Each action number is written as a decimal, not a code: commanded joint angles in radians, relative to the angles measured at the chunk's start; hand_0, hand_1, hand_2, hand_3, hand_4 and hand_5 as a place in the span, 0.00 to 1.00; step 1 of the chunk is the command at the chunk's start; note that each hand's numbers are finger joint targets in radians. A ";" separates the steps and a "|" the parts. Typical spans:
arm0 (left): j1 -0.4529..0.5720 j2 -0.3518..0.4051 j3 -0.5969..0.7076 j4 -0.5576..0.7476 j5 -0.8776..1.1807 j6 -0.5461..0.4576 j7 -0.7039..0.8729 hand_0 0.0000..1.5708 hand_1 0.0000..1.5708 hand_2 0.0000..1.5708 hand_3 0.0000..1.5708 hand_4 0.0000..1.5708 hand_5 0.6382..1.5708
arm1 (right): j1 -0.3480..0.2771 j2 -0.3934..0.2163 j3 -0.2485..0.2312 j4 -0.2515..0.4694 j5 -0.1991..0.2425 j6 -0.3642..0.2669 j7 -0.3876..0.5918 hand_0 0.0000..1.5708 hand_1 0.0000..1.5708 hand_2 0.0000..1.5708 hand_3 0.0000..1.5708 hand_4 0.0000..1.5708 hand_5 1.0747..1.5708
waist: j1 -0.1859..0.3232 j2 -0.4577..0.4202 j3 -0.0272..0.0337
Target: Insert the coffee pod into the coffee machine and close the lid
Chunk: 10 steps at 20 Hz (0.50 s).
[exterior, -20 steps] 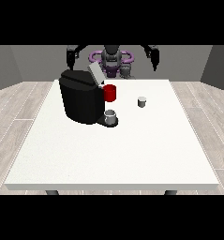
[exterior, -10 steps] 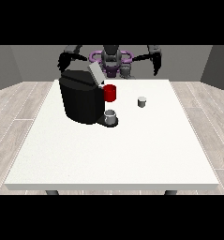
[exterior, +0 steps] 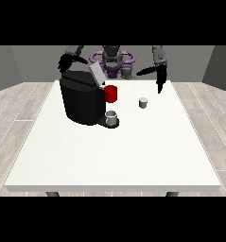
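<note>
Starting out: coffee pod (exterior: 143, 102) sits untouched near the tabletop's far edge, coffee machine (exterior: 83, 97) lid up, my hand at the view's right (exterior: 160, 75) hovering above it, fingers straight, empty.

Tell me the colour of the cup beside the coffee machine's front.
Grey; the cup sits against the black coffee machine, clearest in the front view.

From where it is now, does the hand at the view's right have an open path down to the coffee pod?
Probably yes: the hand at the view's right hangs above the table, behind the coffee pod, with nothing between them.
</note>
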 commanded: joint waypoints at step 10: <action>-0.174 0.029 -0.016 0.293 -0.108 0.003 0.026 0.00 0.00 0.00 0.00 0.00 1.00 | -0.054 -0.016 -0.039 0.091 -0.042 0.006 0.009 0.00 0.00 0.00 0.00 0.22 1.00 | 0.001 0.031 0.0005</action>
